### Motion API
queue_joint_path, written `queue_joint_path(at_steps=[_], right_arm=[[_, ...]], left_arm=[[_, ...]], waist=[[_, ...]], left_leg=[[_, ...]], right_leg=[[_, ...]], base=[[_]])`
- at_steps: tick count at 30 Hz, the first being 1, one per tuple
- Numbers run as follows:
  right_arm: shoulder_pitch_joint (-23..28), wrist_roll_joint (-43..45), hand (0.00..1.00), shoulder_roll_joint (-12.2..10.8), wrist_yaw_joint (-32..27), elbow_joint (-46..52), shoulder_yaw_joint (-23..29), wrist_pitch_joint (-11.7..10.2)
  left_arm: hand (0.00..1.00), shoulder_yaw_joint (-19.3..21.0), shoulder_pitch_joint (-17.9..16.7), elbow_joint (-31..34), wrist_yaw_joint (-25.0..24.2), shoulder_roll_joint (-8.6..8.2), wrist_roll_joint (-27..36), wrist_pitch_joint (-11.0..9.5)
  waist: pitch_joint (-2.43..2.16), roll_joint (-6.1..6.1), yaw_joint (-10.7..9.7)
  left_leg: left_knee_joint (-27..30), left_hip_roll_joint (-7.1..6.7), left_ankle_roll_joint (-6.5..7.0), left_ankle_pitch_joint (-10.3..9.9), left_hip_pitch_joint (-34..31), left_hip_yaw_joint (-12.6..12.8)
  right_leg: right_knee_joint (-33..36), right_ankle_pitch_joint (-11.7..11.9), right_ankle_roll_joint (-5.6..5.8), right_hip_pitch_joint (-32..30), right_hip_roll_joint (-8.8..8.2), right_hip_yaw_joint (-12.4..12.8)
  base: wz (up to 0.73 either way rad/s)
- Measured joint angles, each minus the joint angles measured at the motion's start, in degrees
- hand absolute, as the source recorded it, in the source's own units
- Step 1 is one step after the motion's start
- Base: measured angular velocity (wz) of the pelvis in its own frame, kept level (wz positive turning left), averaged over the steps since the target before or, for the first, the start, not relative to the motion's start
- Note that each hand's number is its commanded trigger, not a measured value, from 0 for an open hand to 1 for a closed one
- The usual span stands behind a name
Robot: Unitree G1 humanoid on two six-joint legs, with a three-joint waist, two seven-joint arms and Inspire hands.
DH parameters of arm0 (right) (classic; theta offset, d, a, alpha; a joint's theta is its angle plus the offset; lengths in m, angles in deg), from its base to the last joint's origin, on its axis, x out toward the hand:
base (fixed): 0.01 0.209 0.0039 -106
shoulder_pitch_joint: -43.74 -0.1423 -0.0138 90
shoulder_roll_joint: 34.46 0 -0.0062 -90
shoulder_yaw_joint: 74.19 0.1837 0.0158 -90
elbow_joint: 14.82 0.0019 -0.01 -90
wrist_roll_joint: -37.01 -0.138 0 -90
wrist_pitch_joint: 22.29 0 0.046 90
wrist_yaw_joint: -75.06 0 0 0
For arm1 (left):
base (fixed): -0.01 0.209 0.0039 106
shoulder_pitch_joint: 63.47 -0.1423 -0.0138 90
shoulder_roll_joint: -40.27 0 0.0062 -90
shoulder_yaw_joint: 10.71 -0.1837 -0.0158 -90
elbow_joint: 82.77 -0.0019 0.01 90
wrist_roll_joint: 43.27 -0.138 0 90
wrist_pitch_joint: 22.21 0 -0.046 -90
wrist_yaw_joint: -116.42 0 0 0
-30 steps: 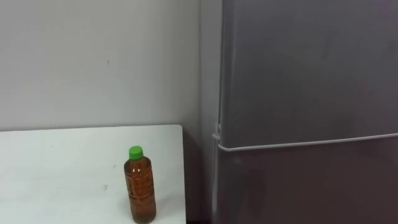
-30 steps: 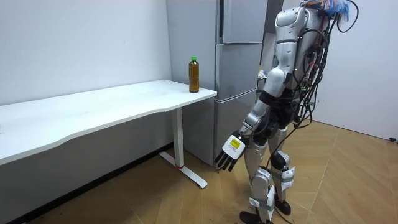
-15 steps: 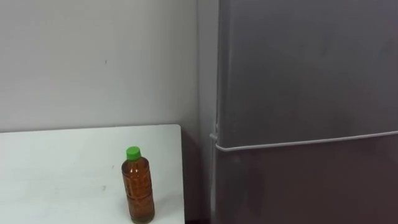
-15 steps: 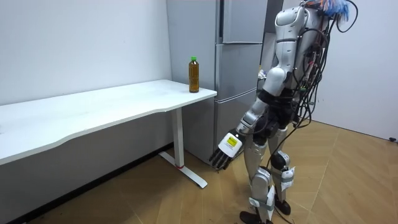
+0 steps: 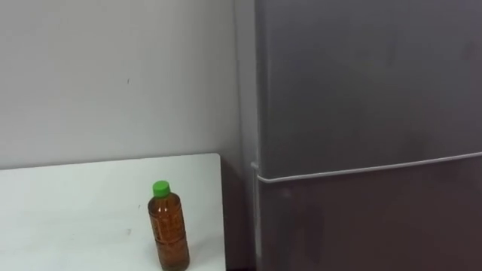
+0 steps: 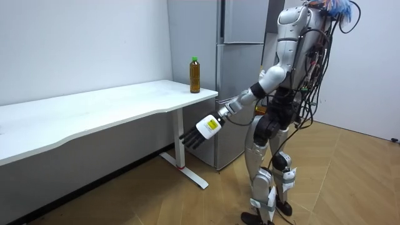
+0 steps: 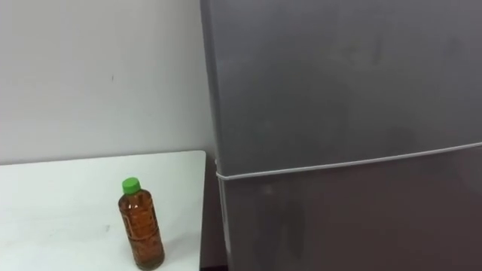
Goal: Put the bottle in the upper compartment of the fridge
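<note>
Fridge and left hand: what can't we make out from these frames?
Inside of the fridge: hidden by its shut doors, all views.
The fridge's top and right side: cut off by the eye views' edges.
Door handles: none discernible in any view.
Palm of the left hand: turned away from the room view, which shows its back; fingers look straight.
</note>
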Motion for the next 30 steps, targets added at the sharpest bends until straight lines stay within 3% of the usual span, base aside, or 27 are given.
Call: queue_joint_path(at_steps=[7,13,19,30], right_arm=[[0.46,0.03,0.00,0.02,-0.01,-0.19,1.86,-0.05],[1.12,-0.15,0.00,-0.11,-0.35,-0.18,2.87,-0.06],[1.35,-0.03,0.00,-0.26,-0.57,-0.19,2.99,-0.07],[2.81,0.32,0.00,-0.87,-0.86,1.86,2.98,-0.04]], left_arm=[[0.00,0.48,-0.03,9.16,2.46,0.08,5.67,-0.52],[0.00,0.49,-0.04,14.30,2.91,0.08,6.10,-0.78],[0.00,0.78,-0.04,20.30,2.95,0.08,6.12,-1.38],[0.00,5.82,-0.03,39.50,6.49,0.09,6.08,-1.76]], waist=[[0.11,0.63,0.19],[0.36,0.80,0.40],[0.17,0.34,1.26],[-0.12,-0.30,1.53]], left_leg=[[-0.93,0.18,-0.13,-0.07,1.02,0.03],[-1.05,0.23,-0.19,-0.12,1.64,0.15],[-0.70,0.27,-0.18,-0.12,1.47,-0.02],[-0.15,0.16,-0.17,-0.10,1.06,-0.21]], right_leg=[[0.71,0.01,0.00,0.53,0.18,0.07],[0.72,0.00,0.01,1.01,0.29,0.61],[0.72,0.00,0.00,0.98,0.29,0.68],[-0.16,0.04,-0.14,0.84,0.54,2.14]], base=[[-0.01],[-0.03],[-0.01],[0.00]])
